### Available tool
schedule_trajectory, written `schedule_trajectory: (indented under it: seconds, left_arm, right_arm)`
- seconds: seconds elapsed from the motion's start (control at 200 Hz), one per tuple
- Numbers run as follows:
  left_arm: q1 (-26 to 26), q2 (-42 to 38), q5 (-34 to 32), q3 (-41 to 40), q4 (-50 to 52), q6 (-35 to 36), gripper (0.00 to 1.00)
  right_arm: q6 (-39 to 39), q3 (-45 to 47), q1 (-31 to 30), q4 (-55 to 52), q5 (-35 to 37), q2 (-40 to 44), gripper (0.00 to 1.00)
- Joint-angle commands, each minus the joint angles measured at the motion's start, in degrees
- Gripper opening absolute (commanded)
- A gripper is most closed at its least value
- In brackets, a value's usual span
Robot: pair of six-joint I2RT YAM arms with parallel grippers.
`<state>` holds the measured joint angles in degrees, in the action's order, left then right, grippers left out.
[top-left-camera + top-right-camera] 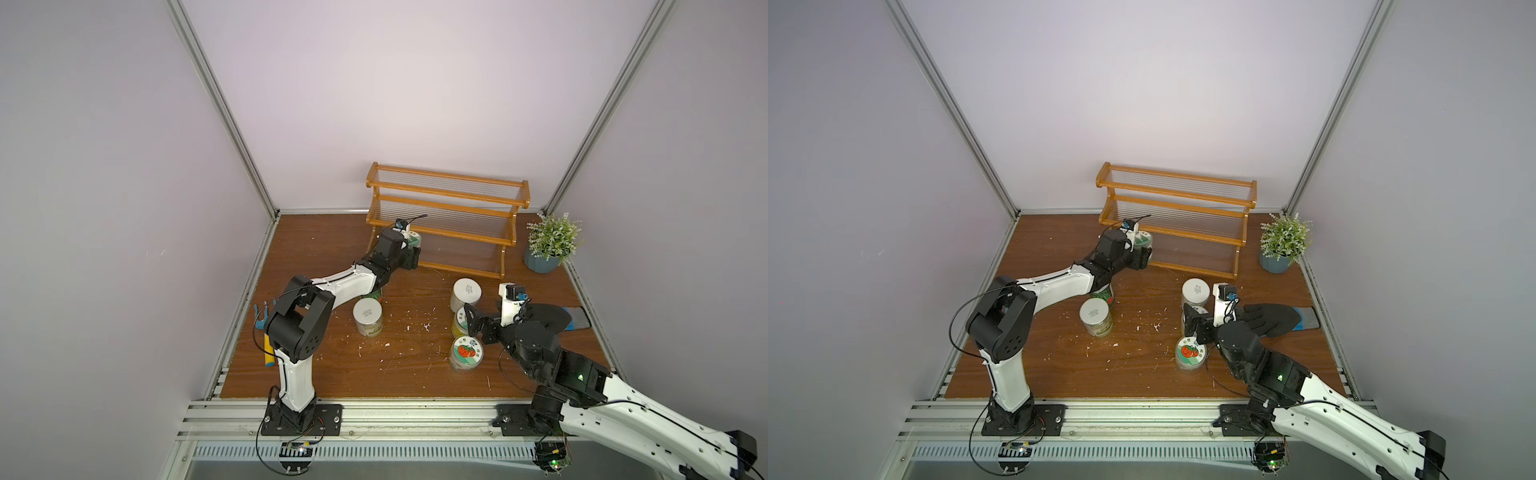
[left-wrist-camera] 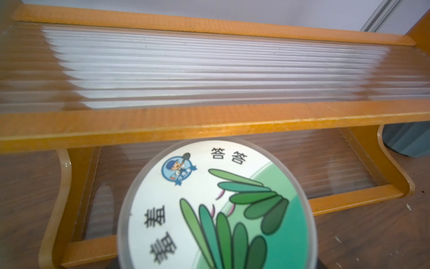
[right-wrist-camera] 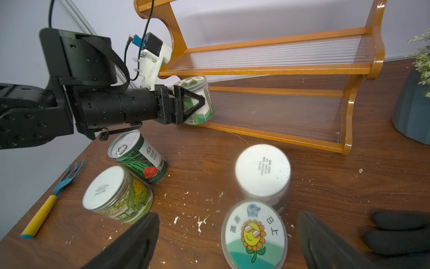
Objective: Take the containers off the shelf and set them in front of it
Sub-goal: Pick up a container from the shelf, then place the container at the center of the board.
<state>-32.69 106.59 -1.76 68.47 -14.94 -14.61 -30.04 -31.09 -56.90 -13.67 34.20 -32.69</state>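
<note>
1. Brown wooden table (image 1: pixel 332 374) inside a white-walled cell. The shelf (image 1: pixel 449 189) stands at the far side, centre.
2. We count five containers down on the table in front of it. The watermelon can (image 3: pixel 139 158) and white-lidded tin (image 1: pixel 368 318) are to the left. The white-lidded jar (image 1: pixel 466 293), flower-lid jar (image 3: pixel 254 233) and tomato-lid jar (image 1: pixel 466 353) stand in a far-to-near row on the right.
3. The sixth, the leaf-lid jar (image 2: pixel 216 209), is in the air in front of the shelf's left end, clamped in the left gripper (image 3: pixel 197 102). It hangs clear of the slats.
4. The right gripper (image 3: pixel 225 219) is spread wide and holds nothing, over the flower-lid jar.
5. The upper two tiers are bare in both top views.
6. Our judgement: nearly finished, with one jar to bring forward and set down.
</note>
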Motion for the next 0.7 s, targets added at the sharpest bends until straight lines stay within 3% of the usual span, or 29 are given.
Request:
schedule_trajectory:
  seconds: [0.0, 0.35, 0.696]
  left_arm:
    - [-0.92, -4.54, 1.14, -2.72, -0.60, 0.63, 0.68]
    - [-3.86, -16.88, 1.35, -10.06, 1.16, 2.70, 0.69]
    - [-10.02, -33.06, -1.73, -21.31, 5.28, 2.59, 0.69]
  right_arm:
    - [-0.57, -0.34, 0.12, 1.54, 0.39, 0.37, 0.99]
    - [-0.11, -0.79, 0.15, 2.60, -0.31, -0.77, 0.99]
    - [0.69, -1.43, 0.24, 3.30, -0.71, -1.48, 0.99]
